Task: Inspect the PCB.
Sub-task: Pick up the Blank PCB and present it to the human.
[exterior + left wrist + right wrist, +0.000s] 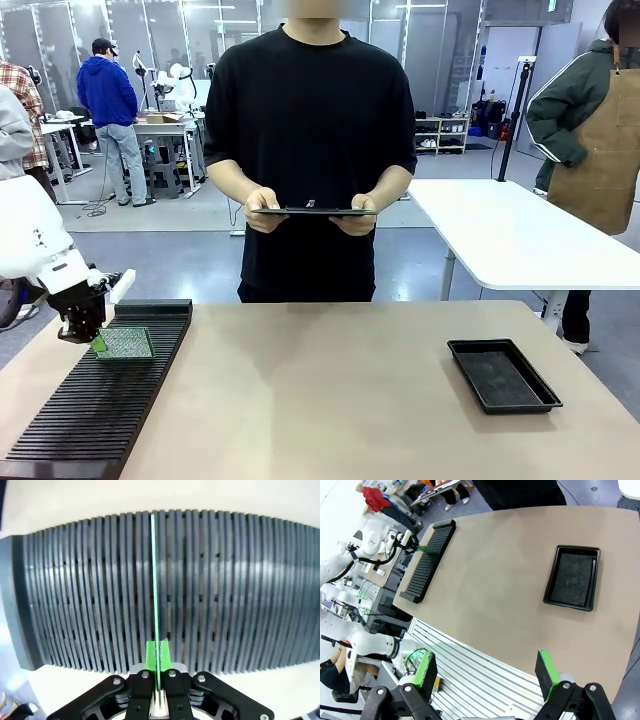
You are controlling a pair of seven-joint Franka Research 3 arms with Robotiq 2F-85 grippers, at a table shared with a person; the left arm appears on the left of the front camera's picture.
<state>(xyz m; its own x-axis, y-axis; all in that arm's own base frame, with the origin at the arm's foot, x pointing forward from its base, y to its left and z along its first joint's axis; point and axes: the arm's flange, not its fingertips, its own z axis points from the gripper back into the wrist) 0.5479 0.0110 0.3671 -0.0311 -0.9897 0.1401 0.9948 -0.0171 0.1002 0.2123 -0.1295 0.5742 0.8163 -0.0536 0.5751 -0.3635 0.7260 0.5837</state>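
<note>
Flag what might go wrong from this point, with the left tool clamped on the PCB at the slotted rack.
1. The left tool pinches the PCB only at one end, so the long free part could swing or slip once it is carried.
2. The PCB lies edge-on along the narrow ribs of the black rack. A slightly tilted lift could catch it on a rib.

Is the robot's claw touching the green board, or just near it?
Touching. The left wrist view shows the left gripper with its two green pads pressed against both sides of the PCB, which stands edge-on between them, no gap.
</note>
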